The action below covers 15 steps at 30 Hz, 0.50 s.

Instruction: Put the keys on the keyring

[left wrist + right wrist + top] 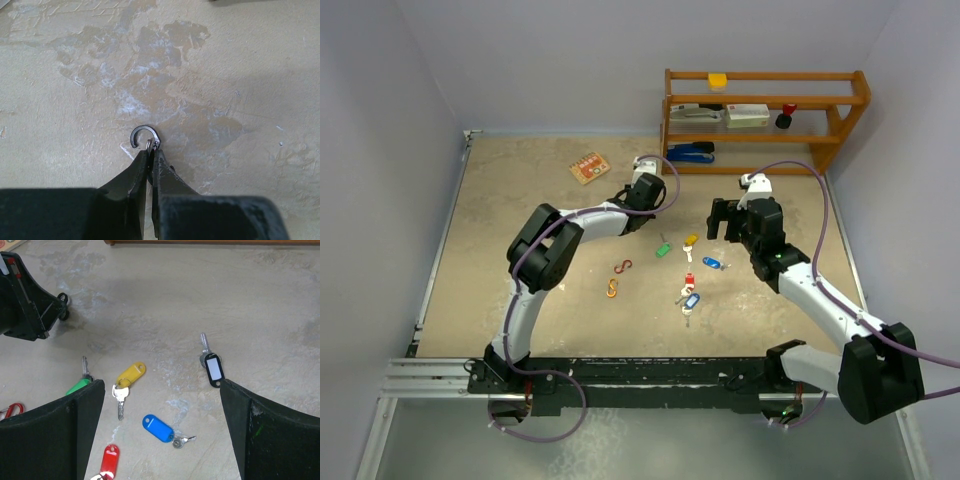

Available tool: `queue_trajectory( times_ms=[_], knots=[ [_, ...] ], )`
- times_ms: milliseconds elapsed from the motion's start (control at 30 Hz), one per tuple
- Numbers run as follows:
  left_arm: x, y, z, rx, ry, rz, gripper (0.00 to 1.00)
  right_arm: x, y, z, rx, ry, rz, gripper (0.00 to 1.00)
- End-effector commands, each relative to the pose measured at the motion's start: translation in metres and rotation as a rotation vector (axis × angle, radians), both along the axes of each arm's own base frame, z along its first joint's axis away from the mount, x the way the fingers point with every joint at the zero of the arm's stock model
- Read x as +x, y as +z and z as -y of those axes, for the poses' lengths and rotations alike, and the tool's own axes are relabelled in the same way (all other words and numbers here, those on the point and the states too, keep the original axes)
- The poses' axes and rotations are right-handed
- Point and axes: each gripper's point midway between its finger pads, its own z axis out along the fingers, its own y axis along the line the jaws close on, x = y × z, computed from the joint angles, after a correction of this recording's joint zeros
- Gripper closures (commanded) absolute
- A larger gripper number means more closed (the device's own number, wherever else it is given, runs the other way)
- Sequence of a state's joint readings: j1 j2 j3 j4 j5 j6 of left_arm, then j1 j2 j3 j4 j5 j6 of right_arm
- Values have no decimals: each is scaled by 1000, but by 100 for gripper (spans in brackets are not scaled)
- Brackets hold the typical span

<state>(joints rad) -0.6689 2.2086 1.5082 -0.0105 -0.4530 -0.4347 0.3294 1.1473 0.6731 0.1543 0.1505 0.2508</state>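
My left gripper (150,152) is shut on the keyring (145,135), a small dark S-shaped clip that stands open just above the table; the gripper shows in the top view (645,190) at the middle back. My right gripper (160,385) is open and empty, hovering over the keys; it shows in the top view (725,220). Below it lie a yellow-tagged key (131,374), a blue-tagged key (158,428), a red-tagged key (110,460), a green-tagged key (79,386) and a white-tagged key in a black frame (213,370). Another blue-tagged key (690,298) lies nearer the front.
Two S-shaped clips, red (623,266) and orange (612,289), lie left of the keys. A wooden shelf (760,100) with small items stands at the back right, a blue stapler (692,152) at its foot. An orange card (589,167) lies at the back.
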Motion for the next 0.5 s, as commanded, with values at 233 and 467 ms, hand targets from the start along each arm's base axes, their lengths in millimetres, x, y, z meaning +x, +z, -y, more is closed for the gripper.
queue_trajectory(
  times_ms=[233, 467],
  knots=[
    [-6, 78, -15, -30, 25, 112, 100, 9, 2, -23, -3, 114, -62, 2],
    [-19, 127, -26, -78, 32, 197, 100, 11, -32, -56, -1, 215, -204, 12]
  ],
)
